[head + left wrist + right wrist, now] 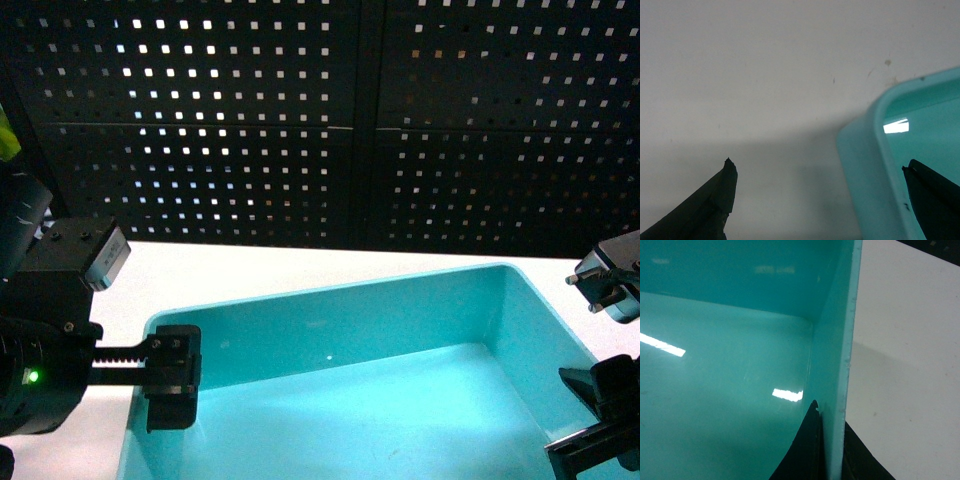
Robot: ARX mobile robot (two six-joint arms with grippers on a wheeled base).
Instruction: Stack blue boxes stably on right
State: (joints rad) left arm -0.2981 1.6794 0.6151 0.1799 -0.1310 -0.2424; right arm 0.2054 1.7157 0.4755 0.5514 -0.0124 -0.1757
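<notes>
1. Turquoise tub (400, 330): one light turquoise-blue plastic tub, glossy sloping walls, flat bottom. It sits on the white table (250, 265), open side up, its far wall near the table's far edge. Its near part runs off the bottom of the head view.
2. My left gripper (172, 377): at the tub's left wall. In the left wrist view one fingertip (725, 175) hangs over bare table outside the wall and the other (920, 175) is inside the tub; the rim lies between them. Fingers spread; neither tip visibly touches the wall.
3. My right gripper (832, 440): at the tub's right wall. In the right wrist view one finger (807, 440) lies against the inner face of the wall, and a dark finger part shows just outside it. The wall stands in the gap; the fingers press it.
4. Open room: bare table to the left of the tub and a strip along the far edge; bare table also to the right of the right wall.
5. Perforated black panel (400, 120): stands behind the table's far edge.
6. Hard to make out: the tub's near wall and near corners are cut off; the right gripper is partly out of frame in the head view.
</notes>
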